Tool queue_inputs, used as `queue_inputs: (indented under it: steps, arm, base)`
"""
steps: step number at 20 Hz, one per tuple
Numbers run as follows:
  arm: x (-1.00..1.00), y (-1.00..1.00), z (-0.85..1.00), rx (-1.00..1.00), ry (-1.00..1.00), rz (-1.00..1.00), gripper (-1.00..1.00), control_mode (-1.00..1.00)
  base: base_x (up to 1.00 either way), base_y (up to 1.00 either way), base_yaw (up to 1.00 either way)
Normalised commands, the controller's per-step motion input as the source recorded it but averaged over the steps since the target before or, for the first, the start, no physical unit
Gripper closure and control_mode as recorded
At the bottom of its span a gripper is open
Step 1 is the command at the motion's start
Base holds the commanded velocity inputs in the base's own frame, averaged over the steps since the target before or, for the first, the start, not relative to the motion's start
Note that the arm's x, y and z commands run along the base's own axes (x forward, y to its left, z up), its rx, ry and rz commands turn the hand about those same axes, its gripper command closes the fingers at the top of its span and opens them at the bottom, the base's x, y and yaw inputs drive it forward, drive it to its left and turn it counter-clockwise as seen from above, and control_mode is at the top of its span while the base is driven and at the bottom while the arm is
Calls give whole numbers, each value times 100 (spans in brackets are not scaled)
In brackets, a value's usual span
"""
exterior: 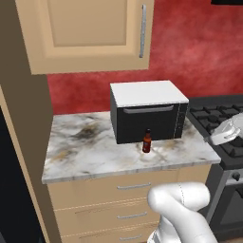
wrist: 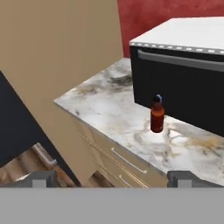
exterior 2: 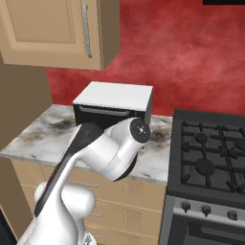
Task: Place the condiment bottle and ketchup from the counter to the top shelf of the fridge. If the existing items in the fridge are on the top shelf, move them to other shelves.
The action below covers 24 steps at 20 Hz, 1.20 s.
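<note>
While jaws gape wide, condiment bottle (wrist: 157,118) upright on counter (wrist: 109,109): dark red-brown, blk cap.

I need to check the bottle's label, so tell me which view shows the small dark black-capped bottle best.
The hand view: the small dark brown-red condiment bottle stands close and unobstructed on the marbled counter before the black microwave. The left base view shows it smaller. In the right base view the arm covers that spot.
</note>
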Motion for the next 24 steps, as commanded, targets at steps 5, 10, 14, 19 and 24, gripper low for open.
queue_inputs:
  steps: [5,10,14,19,24]
  arm:
    - [54,58,-55,0,-7,0,-100,-100]
    - [48,13,-38,0,-6,1,-100,-100]
    - [28,8,-23,0,-2,4,-100,-100]
    - [2,14,-2,1,0,0,-100,-100]
    - [32,21,-21,0,0,1,-100,-100]
  base:
    - [0,0,0]
    - [0,0,0]
    - [0,0,0]
    - [0,0,0]
    - [0,0,0]
